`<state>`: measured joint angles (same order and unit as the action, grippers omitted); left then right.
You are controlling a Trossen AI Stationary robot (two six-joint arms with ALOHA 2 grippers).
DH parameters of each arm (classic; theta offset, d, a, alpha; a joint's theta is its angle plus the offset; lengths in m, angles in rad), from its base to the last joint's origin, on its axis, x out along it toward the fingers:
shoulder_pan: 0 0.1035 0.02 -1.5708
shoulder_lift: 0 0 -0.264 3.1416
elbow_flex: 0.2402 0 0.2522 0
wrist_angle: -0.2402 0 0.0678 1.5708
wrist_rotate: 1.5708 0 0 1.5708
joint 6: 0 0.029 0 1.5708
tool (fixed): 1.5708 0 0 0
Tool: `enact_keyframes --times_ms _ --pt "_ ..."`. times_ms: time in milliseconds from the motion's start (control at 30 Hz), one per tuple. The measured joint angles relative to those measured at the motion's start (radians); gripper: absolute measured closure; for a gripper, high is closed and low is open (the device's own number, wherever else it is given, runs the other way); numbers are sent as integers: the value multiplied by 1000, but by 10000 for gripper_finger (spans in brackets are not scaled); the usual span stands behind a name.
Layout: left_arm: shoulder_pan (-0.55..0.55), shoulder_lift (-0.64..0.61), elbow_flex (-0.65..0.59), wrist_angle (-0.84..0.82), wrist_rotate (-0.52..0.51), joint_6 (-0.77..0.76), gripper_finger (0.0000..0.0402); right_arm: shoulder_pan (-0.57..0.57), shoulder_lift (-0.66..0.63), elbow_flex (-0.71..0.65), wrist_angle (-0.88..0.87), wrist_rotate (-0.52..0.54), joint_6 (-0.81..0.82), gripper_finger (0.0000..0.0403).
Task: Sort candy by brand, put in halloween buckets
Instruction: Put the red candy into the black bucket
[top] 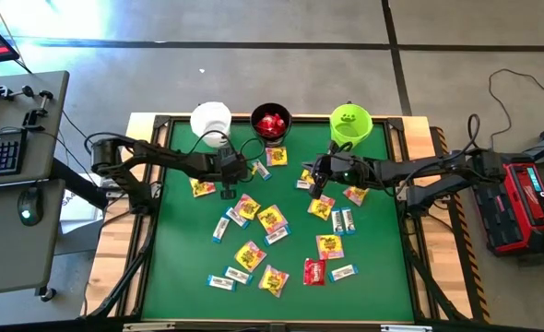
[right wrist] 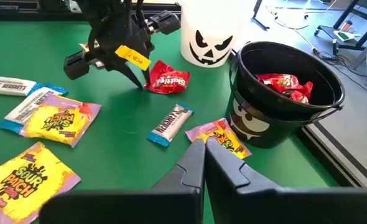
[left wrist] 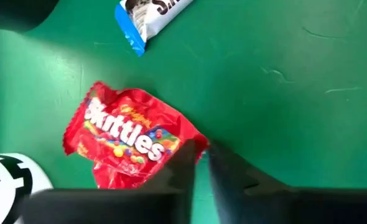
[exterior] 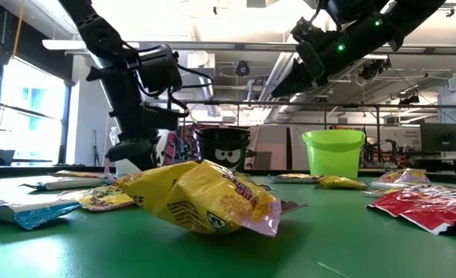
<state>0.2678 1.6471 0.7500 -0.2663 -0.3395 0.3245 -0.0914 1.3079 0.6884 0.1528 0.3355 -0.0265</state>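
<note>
A red candy packet [left wrist: 124, 134] lies on the green mat, just in front of the white bucket [right wrist: 211, 31]. My left gripper [left wrist: 199, 171] points steeply down at it, its fingers closed to a thin gap at the packet's corner. In the high view my left gripper [top: 227, 191] hides this packet. The white [top: 211, 120], black [top: 271, 123] and lime green [top: 350, 123] buckets stand in a row at the far edge, and the black one holds red packets. My right gripper [right wrist: 204, 149] hovers shut above the mat near the green bucket, holding nothing. My left gripper pinches one corner of the red packet [left wrist: 195, 144] between its two fingertips. The fingers come from above, slanting toward the table's right. The packet lies flat on the mat, its printed face up.
Yellow-and-pink packets [top: 272, 218], white-and-blue bars [top: 221, 228] and another red packet [top: 314, 271] are scattered over the mat's middle and near half. A white-and-blue bar [left wrist: 149, 15] lies close to the right of the held packet. A wooden rim [top: 419, 124] frames the mat.
</note>
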Motion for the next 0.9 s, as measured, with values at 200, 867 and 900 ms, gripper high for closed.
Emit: enact_keyframes --times_ms 200,867,900 --pt "1 -6 18 6 -24 -14 399 0 0 0 0 1 0 402" --pt "-3 -148 131 -88 42 20 383 0 0 0 -2 -2 1 402" --pt "-6 -143 131 -104 34 29 374 0 0 0 -2 -2 1 402"
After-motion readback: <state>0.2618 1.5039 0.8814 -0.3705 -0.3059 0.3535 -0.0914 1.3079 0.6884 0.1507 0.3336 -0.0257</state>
